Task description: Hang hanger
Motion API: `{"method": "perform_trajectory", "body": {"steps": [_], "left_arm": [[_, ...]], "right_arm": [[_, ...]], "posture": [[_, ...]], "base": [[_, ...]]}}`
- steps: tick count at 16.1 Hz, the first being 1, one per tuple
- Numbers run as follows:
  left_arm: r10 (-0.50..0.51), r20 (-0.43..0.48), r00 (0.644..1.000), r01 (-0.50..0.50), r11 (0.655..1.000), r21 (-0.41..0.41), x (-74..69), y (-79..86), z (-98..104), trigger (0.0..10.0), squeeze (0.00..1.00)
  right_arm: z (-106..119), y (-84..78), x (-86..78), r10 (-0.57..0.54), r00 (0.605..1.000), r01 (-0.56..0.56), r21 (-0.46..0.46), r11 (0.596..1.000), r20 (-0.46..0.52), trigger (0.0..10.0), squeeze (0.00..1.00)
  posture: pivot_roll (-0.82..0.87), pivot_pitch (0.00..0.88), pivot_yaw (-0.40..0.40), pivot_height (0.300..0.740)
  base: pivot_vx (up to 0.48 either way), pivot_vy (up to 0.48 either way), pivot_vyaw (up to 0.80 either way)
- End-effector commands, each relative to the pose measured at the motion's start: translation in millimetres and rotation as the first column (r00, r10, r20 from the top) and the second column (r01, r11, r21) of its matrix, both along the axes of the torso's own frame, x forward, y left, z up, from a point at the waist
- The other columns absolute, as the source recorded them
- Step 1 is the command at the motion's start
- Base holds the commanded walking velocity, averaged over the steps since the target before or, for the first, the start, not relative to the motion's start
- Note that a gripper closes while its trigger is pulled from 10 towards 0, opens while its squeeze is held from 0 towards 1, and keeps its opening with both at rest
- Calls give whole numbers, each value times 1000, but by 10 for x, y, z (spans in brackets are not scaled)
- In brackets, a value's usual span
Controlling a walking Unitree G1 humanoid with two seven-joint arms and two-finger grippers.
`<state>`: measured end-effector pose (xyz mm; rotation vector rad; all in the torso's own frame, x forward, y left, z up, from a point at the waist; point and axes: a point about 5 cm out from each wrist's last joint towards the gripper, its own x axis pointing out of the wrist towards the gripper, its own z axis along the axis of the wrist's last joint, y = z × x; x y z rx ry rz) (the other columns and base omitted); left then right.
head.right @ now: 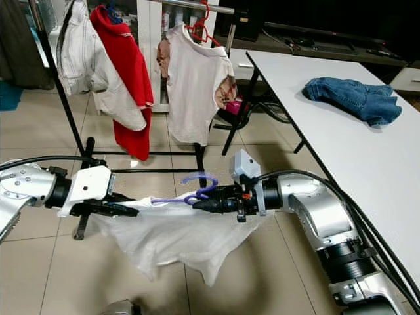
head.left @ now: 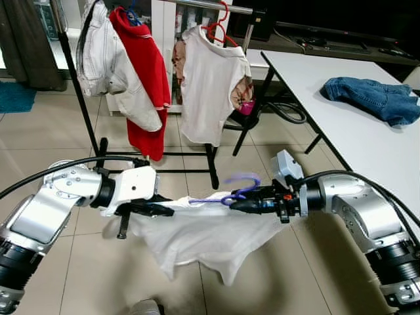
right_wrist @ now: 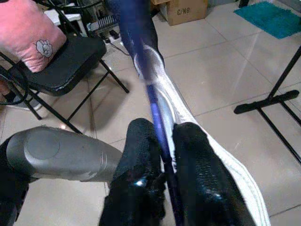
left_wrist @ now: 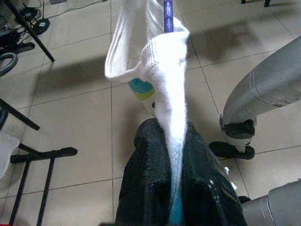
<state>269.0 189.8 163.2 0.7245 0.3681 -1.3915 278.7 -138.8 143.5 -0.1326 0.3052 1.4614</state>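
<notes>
The left gripper (head.left: pixel 143 209), at nine o'clock, pinches the neckline edge of the limp white cotton shirt (head.left: pixel 209 237). Across at three o'clock, the right gripper (head.left: pixel 239 203) clamps the thin purple plastic hanger (head.left: pixel 231 194), long axis running level between both arms, hook curling up beside the right fingers. The black metal clothes rack (head.left: pixel 211 157) stands at twelve o'clock, well apart and higher; the left arm is nearer. A red garment (head.left: pixel 146 72) and a hung white T-shirt (head.left: pixel 209 82) crowd the rail.
</notes>
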Motion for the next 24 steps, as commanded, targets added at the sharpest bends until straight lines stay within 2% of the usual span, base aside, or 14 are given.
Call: {"method": "perform_trajectory", "body": {"steps": [1, 6, 7, 8, 9, 10, 14, 15, 24], "left_arm": [[-15, 43, 999, 17, 999, -46, 35, -61, 112, 0, 0], [20, 42, 999, -15, 995, -97, 50, -63, 129, 0, 0], [39, 69, 997, -32, 994, -109, 69, -63, 135, 6627, 0], [59, 86, 995, -45, 986, -157, 84, -76, 138, 10000, 0], [60, 84, 995, -43, 981, -190, 77, -81, 136, 10000, 675], [57, 68, 996, -39, 971, -235, 59, -72, 135, 10000, 1000], [60, 31, 998, -47, 950, -309, 24, 19, 150, 10000, 1000], [72, 39, 997, -57, 950, -309, 34, 110, 182, 10000, 1000], [72, 39, 997, -57, 950, -309, 34, 110, 182, 10000, 1000]], "right_arm": [[17, 14, -17, -4, 1000, 4, 19, 1000, -1, 0, 0], [-15, -14, -71, -48, 999, 48, 42, 998, -18, 0, 0], [-17, -23, -81, -54, 998, 55, 43, 998, -16, 0, 0], [-27, -48, -103, -72, 997, 72, 46, 996, -15, 0, 0], [-25, -63, -125, -76, 997, 77, 54, 996, -21, 0, 0], [-21, -82, -150, -84, 996, 86, 59, 995, -31, 0, 0], [-52, -206, -209, -123, 992, 124, 18, 992, -37, 0, 0], [-71, -214, -214, -125, 991, 125, -4, 992, -35, 0, 0], [-71, -214, -214, -125, 991, 125, -4, 992, -35, 0, 0]], "posture": [[-36, 0, -100, 740], [-41, 0, -76, 740], [-42, 0, -72, 740], [-45, 0, -65, 740], [-47, 0, -58, 740], [-55, 0, -53, 740], [-59, 0, -50, 740], [-42, 0, -54, 740], [-42, 0, -54, 740]], "base": [[0, 0, 0], [0, 0, 0], [0, 0, 0], [0, 0, 0], [0, 0, 0], [0, 0, 0], [0, 0, 0], [0, 0, 0], [0, 0, 0]]}}
